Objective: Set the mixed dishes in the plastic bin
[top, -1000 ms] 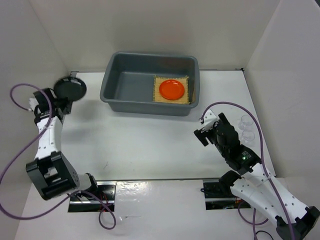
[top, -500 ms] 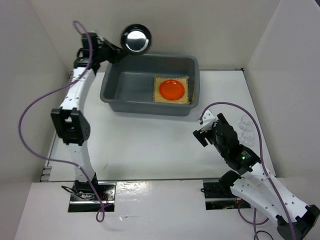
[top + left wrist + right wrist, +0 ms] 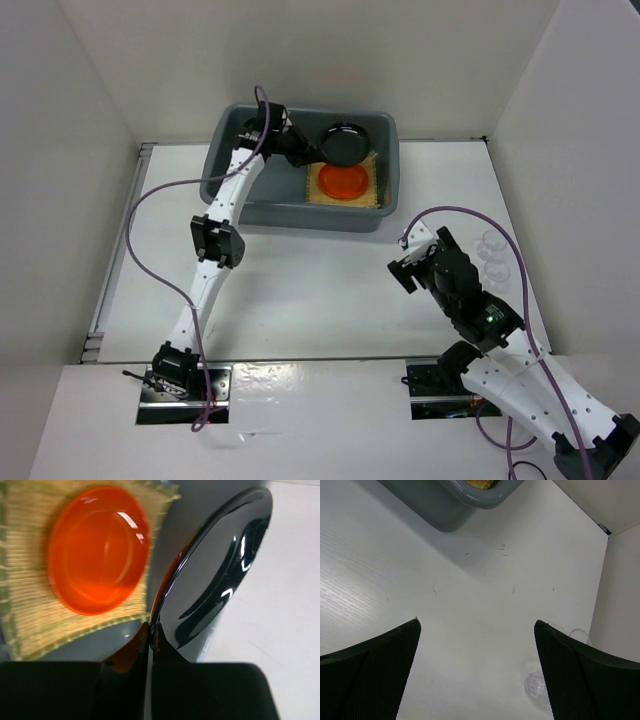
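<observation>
While the black plate (image 3: 345, 143) hangs over the right end of the bin (image 3: 225, 170), above the orange plate (image 3: 97, 550) on the mat (image 3: 30, 610), with the left fingers (image 3: 303, 150) pinched tight on its rim, we judge it best to lower it close before letting go, so it nests rather than clatters. Out on the bench (image 3: 300, 270), two glass cups sit near the right fingers (image 3: 404, 260), which are spread wide and hold nothing. We read no brand, label or writing anywhere.

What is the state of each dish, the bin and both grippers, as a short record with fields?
black plate: nearly flat, held over the bin by left gripper
orange plate: on the mat
mat: flat inside the bin
two glass cups: on the table, outside the bin
right gripper: open, empty, above the table
</observation>
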